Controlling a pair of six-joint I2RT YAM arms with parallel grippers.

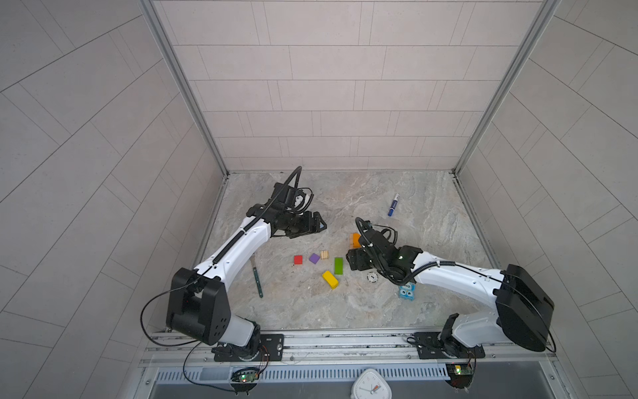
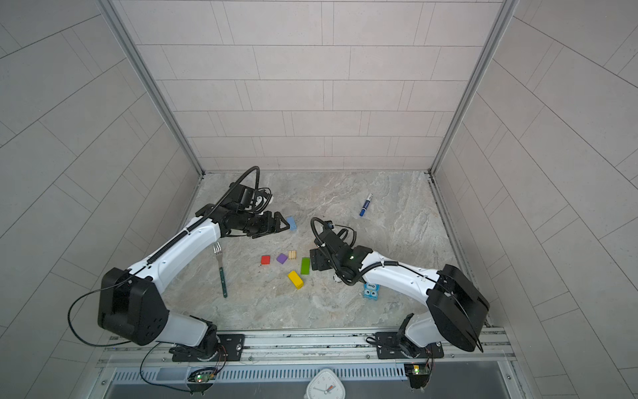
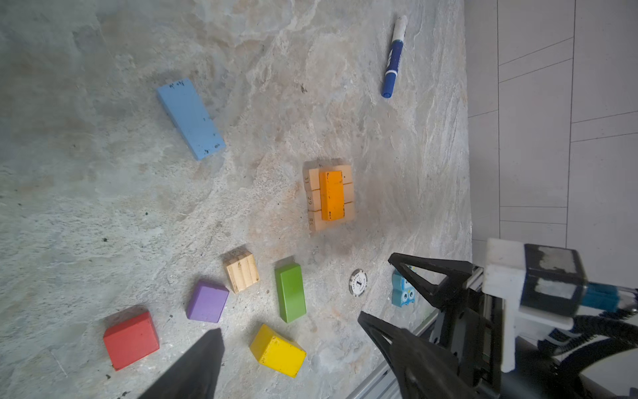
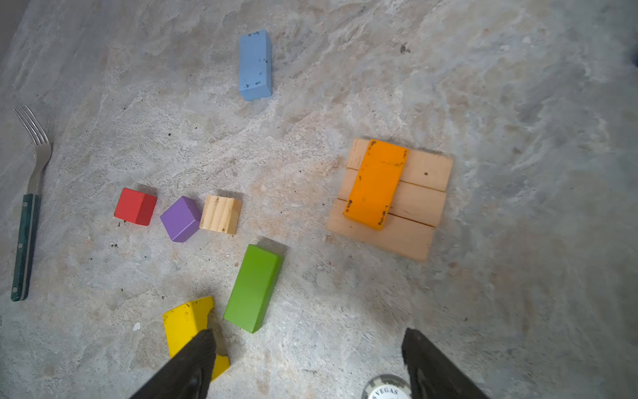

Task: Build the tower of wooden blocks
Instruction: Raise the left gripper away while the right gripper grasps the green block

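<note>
Both jaws stand released and empty: your left gripper (image 2: 284, 224) hangs above the table (image 4: 518, 103) near the pale blue bar (image 2: 291, 223), and your right gripper (image 4: 307, 333) spreads wide between the yellow bar (image 4: 183, 324) and the chip (image 4: 386, 390). You have the tower (image 4: 397, 238) just past that right gripper, right of centre: three tan bars (image 4: 421, 172) flat side by side, one chipped orange bar (image 4: 376, 183) across them. In a top view the orange bar (image 1: 355, 238) is only a sliver beside the arm; both wrist views show it whole. Only your left wrist view reads 31, 29, 85 on the tan ends. Loose nearby lie the green bar (image 4: 253, 288), the red cube (image 4: 135, 206), the purple cube (image 4: 180, 218) and the striped cube (image 4: 221, 214). Your chip reads VEGAS.
</note>
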